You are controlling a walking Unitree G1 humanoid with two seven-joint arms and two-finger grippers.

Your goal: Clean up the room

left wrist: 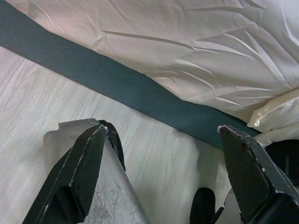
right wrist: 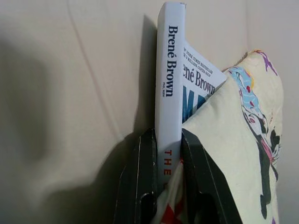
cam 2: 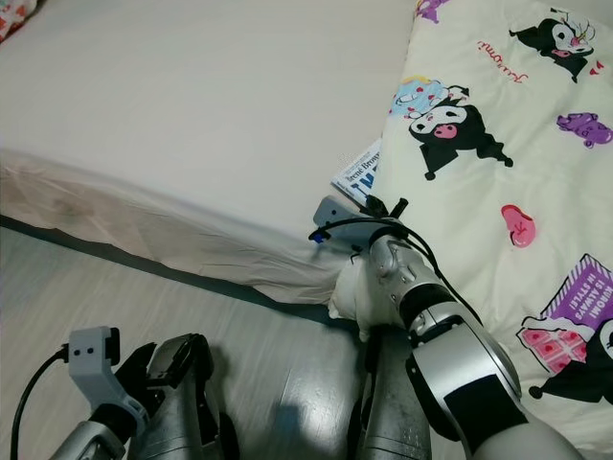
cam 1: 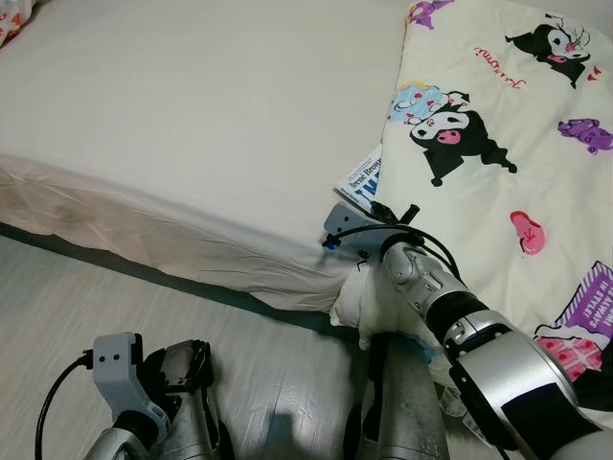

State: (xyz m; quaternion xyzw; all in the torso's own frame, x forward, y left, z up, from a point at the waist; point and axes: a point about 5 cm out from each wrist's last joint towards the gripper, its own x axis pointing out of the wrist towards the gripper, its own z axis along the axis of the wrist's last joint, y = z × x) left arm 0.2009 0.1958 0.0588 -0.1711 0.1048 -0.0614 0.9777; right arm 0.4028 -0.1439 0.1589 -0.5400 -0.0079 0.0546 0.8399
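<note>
Your left gripper [left wrist: 159, 182] hangs spread over the pale wood floor [left wrist: 28, 102], while your right gripper [right wrist: 167, 179] pinches the spine of the white Brené Brown paperback book [right wrist: 169, 88] at the cream-sheeted bed's [cam 1: 192, 115] front edge, half under the cartoon-print cream quilt [cam 1: 498, 144]

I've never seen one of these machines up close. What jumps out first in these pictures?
The right gripper is clamped on the spine of a white Brené Brown book, which is half tucked under the cartoon-print quilt on the right side of the bed. The left gripper hangs open low over the pale wood floor beside the bed's dark base.
</note>
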